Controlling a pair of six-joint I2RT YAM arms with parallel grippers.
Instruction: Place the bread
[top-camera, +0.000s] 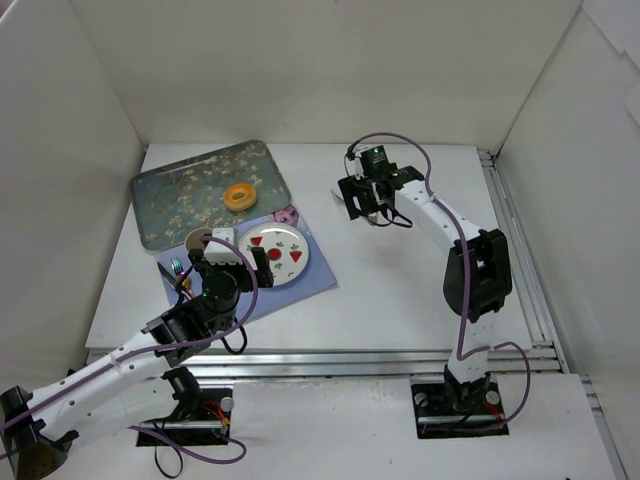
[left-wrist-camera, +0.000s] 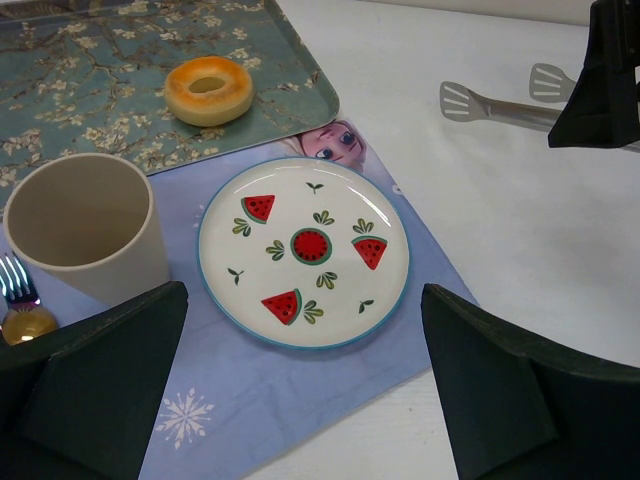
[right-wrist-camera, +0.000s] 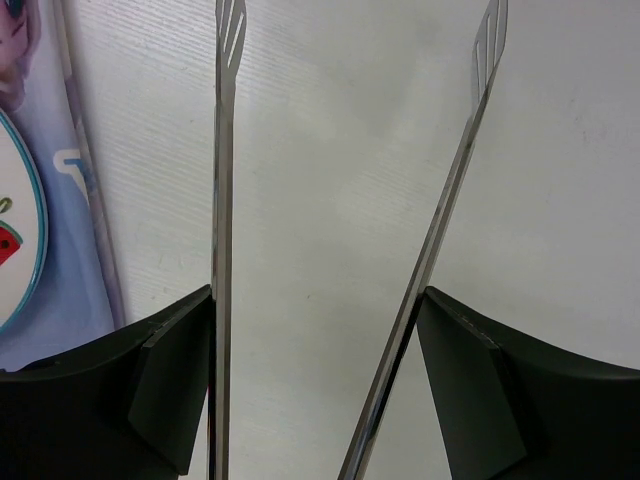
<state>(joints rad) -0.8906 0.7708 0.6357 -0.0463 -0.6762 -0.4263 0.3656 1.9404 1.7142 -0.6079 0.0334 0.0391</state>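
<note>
There's the bread (left-wrist-camera: 209, 90), sitting on the floral tray (left-wrist-camera: 90, 80). Now the right end effector (right-wrist-camera: 315, 300) clamps the tongs (right-wrist-camera: 222, 200), blades spread, and the left end effector (left-wrist-camera: 305, 295) gapes over the plate (left-wrist-camera: 398, 275). It looks light, soft and squashable, so pinch gently across the ring's outer sides.

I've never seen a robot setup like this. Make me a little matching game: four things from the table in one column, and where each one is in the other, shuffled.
Things:
1. bread
2. plate
3. cup
4. tongs

Places:
A. gripped in the right claw
B. standing upright beside the plate
C. lying on the floral tray
D. empty, on the blue placemat

Pairs: 1-C, 2-D, 3-B, 4-A.
</note>
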